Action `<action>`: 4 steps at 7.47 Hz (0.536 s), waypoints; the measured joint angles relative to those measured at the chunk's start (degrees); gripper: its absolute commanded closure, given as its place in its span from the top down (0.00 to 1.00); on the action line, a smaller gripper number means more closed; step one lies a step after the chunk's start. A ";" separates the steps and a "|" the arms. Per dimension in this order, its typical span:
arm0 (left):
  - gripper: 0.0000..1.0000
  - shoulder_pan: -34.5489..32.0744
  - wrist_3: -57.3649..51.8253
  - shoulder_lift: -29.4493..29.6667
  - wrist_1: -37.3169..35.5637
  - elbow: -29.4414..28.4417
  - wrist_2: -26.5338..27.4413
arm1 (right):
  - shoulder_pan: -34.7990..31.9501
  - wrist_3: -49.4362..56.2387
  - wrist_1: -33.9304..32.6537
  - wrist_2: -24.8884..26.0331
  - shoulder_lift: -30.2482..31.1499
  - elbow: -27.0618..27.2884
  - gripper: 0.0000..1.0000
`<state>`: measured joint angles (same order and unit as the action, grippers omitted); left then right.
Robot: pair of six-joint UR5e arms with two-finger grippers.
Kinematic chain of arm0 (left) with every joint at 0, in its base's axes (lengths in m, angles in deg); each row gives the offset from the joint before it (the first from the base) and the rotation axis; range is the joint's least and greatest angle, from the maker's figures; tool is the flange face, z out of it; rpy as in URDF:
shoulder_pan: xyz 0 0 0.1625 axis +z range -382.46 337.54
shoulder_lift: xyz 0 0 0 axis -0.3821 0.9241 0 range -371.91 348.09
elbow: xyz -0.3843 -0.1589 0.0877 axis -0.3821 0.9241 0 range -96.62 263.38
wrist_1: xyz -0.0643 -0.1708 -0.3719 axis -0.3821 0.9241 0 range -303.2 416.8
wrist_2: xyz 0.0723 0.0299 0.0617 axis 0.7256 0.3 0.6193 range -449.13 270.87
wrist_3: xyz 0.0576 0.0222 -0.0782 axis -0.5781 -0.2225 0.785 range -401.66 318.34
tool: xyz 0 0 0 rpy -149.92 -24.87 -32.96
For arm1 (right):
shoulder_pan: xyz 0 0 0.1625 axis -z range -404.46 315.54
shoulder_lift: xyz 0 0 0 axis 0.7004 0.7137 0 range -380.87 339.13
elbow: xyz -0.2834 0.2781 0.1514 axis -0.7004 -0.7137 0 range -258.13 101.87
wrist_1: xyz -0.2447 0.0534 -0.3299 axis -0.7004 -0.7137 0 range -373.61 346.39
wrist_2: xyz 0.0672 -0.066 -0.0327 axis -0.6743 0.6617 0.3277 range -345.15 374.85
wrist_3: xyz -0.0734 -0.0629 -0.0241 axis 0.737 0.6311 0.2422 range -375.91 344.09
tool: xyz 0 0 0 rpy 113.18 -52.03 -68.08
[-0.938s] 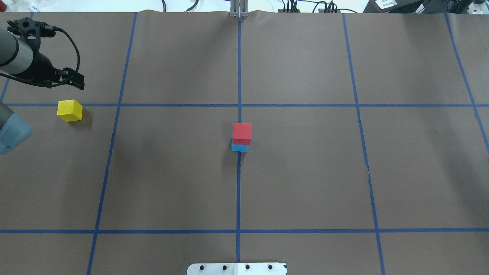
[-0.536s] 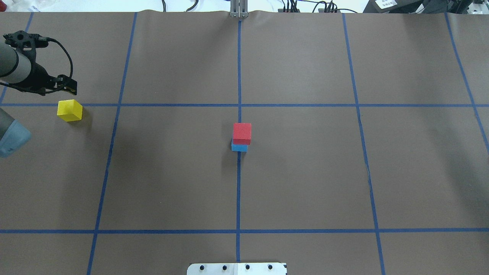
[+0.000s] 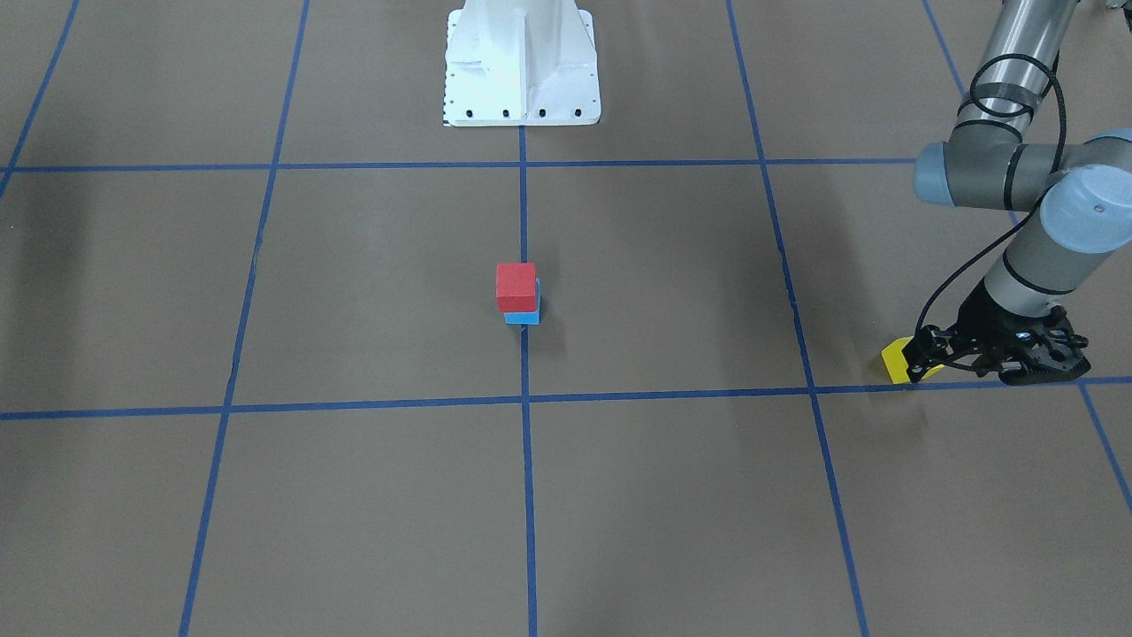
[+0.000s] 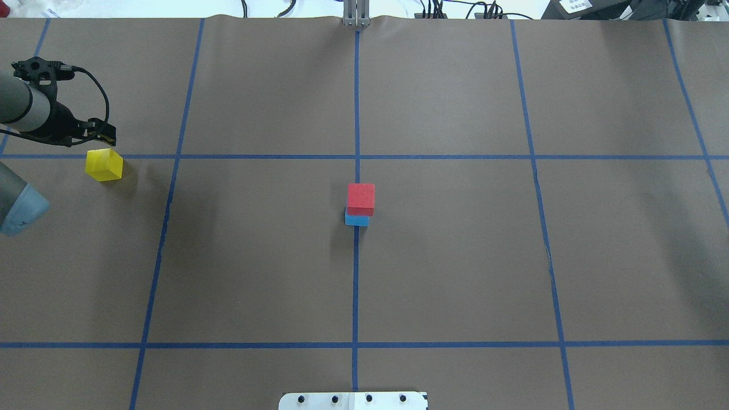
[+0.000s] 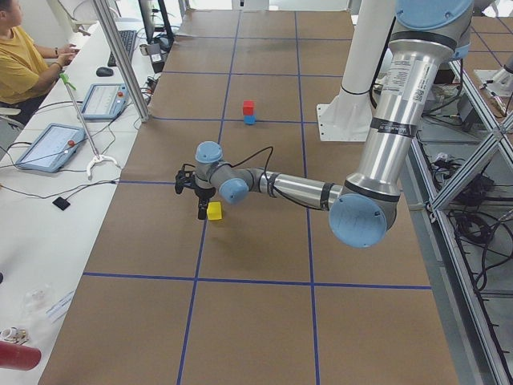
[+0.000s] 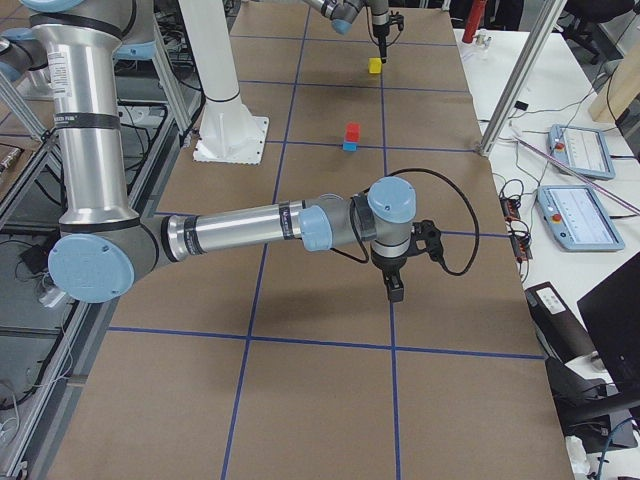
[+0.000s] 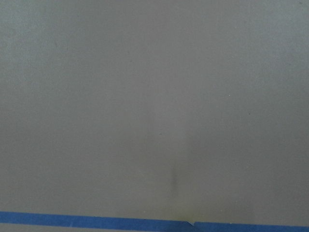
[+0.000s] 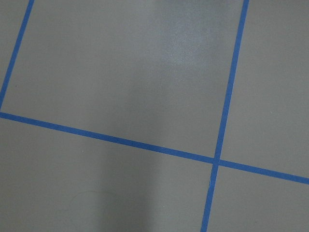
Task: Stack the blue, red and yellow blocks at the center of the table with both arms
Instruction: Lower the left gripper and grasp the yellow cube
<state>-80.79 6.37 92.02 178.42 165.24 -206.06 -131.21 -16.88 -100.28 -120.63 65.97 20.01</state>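
A red block [image 4: 361,197] sits on a blue block [image 4: 356,220] at the table's center, slightly offset; the pair also shows in the front view [image 3: 516,285]. A yellow block [image 4: 104,165] lies alone far out on my left side. My left gripper [image 4: 107,136] is low over the table just beyond the yellow block, apart from it. Its fingers look open and empty. In the front view it [image 3: 929,356] partly covers the yellow block [image 3: 898,363]. My right gripper [image 6: 396,292] shows only in the exterior right view, above bare table. I cannot tell whether it is open or shut.
The white robot base [image 3: 522,62] stands at the table's near edge. Blue tape lines [image 4: 356,114] grid the brown table. An operator [image 5: 24,64], tablets [image 5: 48,144] and metal posts [image 5: 120,56] are on the side bench beyond the far edge.
My left gripper has moved a little left and lower, closing in on the yellow block's far side. The blocks have not moved.
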 measured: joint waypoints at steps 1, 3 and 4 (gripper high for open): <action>1.00 0.59 0.63 -0.10 0.18 0.06 -0.03 | 0.00 0.00 0.00 0.05 -0.04 -0.01 1.00; 0.88 2.50 1.66 -0.54 0.43 -0.17 -0.02 | 0.00 0.00 0.06 0.14 -0.14 0.02 1.00; 0.27 3.01 1.60 -0.66 0.49 -0.52 0.01 | 0.00 0.00 0.08 0.18 -0.19 0.03 1.00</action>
<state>-77.78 7.97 91.35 178.92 164.72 -206.05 -131.21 -16.88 -100.19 -120.45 65.78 20.04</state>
